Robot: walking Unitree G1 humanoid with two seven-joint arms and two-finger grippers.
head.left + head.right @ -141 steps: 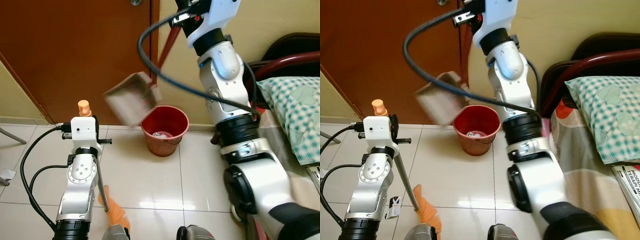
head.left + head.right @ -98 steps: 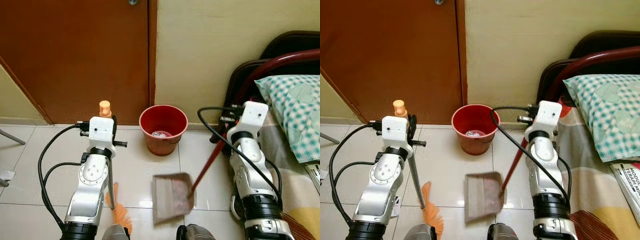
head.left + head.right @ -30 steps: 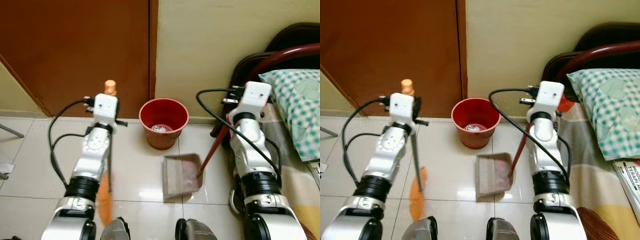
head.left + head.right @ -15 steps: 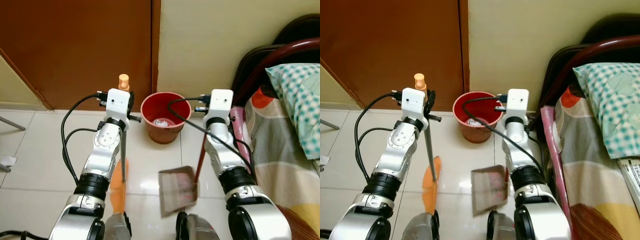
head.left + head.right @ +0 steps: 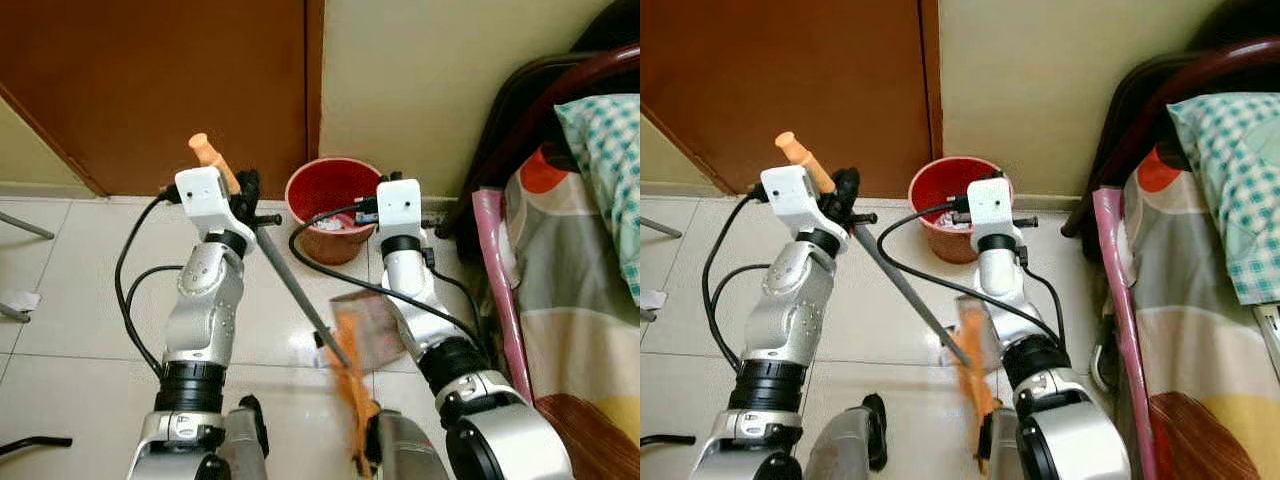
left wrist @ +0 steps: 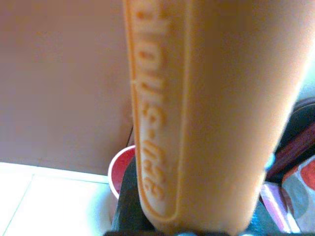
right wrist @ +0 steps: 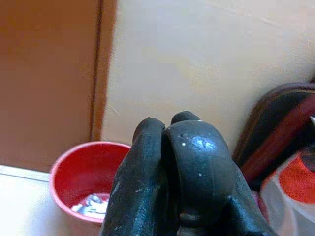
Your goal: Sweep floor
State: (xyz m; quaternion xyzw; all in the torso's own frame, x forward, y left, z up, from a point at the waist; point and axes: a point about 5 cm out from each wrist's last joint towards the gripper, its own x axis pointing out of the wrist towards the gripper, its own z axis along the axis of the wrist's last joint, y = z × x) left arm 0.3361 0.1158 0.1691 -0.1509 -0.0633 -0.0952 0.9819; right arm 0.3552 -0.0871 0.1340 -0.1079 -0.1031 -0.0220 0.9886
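- Head pair: looking steeply down at pale tiled floor (image 5: 80, 300); both sharing round red plastic bucket (image 5: 945, 205).
- Wrist pair: close, level, facing that bucket.

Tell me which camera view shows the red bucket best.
The left eye view: the bucket shows its open rim and the scraps inside, beside the door. In the right eye view the right gripper hides more of it; both wrist views catch part of it.

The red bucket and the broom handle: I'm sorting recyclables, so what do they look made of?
The round red bucket looks like moulded plastic: uniform colour, smooth rim, dull sheen. The orange broom handle grip also looks plastic, with raised moulded lettering; its thin grey shaft seems metal, though it is hard to tell.
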